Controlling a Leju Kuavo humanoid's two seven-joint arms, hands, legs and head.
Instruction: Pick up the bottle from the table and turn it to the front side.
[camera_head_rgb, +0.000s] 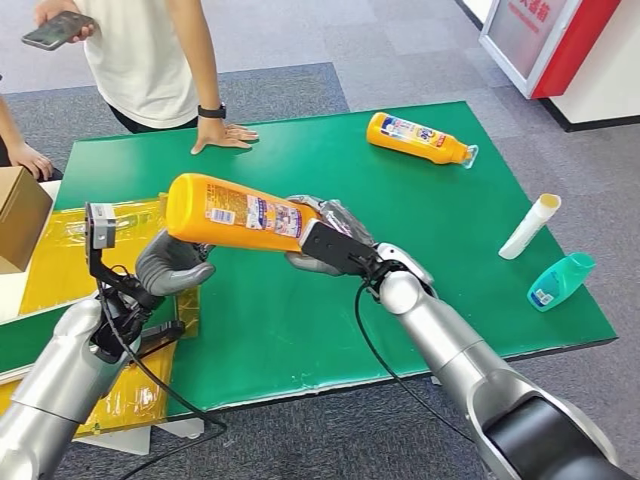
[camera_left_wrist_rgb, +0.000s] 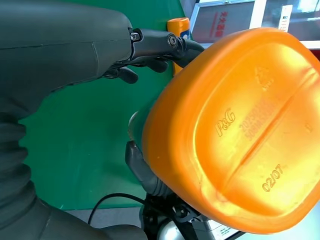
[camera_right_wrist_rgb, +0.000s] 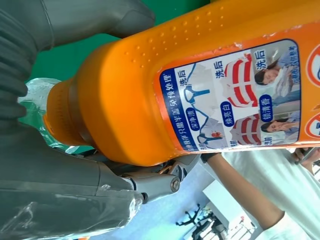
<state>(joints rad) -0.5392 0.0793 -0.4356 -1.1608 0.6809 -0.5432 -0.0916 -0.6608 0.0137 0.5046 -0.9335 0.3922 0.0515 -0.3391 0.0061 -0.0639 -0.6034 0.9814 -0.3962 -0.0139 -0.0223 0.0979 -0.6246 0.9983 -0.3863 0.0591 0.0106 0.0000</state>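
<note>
Item: tall orange plastic detergent bottle with a printed picture label (camera_head_rgb: 234, 212), lying level in the air above the green mat.
Right hand (camera_head_rgb: 332, 240): clamped round the neck and shoulder end of the bottle; in the right wrist view the thumb and fingers bracket the orange collar (camera_right_wrist_rgb: 62, 112) and the clear cap (camera_right_wrist_rgb: 36, 97).
Left hand (camera_head_rgb: 170, 265): open beside the base end, thumb clear of the bottle; in the left wrist view dark fingers (camera_left_wrist_rgb: 145, 172) lie near the bottle's side just behind the moulded base (camera_left_wrist_rgb: 249, 135). Judged not yet a supporting hold on the bottle.
Handling: rigid moulded wall, glossy and likely slick; contents cannot be seen, so weight is unknown. Judged bottom-heavy if full.
Best hold: the narrow collar gives a firm stop against sliding; the broad flat base suits a palm to steer the roll. Avoid squeezing on the glossy label.
Risk: turning on the long axis with one end slack may let the base drop.
Surface: green mat covering the table (camera_head_rgb: 423, 270), flat and matt; a soft landing from a low drop.
Near the bottle: second orange bottle (camera_head_rgb: 419, 138) lying well beyond it; white tube with a yellow cap (camera_head_rgb: 530, 226) and teal bottle (camera_head_rgb: 560, 280) well apart, toward the right arm's side; yellow plastic wrap (camera_head_rgb: 60, 250) and cardboard box (camera_head_rgb: 19, 215) on the left arm's side.
Room: grey carpet; a person (camera_head_rgb: 151, 55) leans one hand (camera_head_rgb: 223, 133) on the mat's far edge.
</note>
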